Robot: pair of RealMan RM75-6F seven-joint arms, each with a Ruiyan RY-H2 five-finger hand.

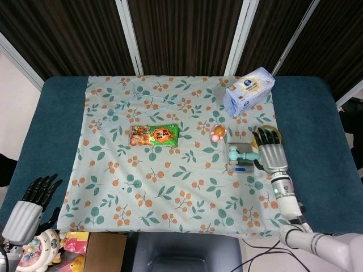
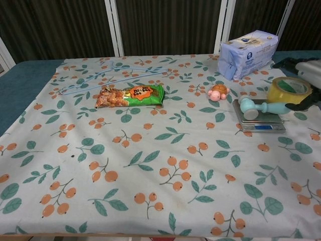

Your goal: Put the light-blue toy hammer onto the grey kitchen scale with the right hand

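Observation:
The light-blue toy hammer (image 1: 241,154) (image 2: 261,108) lies across the grey kitchen scale (image 1: 238,165) (image 2: 261,125), head to the left, handle pointing right. My right hand (image 1: 273,154) (image 2: 307,70) is to the right of the scale, open with fingers spread, holding nothing and apart from the hammer; the chest view shows only its edge at the right border. My left hand (image 1: 28,205) hangs off the table's near left corner, fingers apart and empty.
A yellow tape roll (image 2: 287,90) stands just right of the scale. A pink toy turtle (image 1: 218,132) (image 2: 218,92), a blue-white pack (image 1: 248,89), a snack bag (image 1: 154,135) and a light-blue hanger (image 1: 136,105) lie on the floral cloth.

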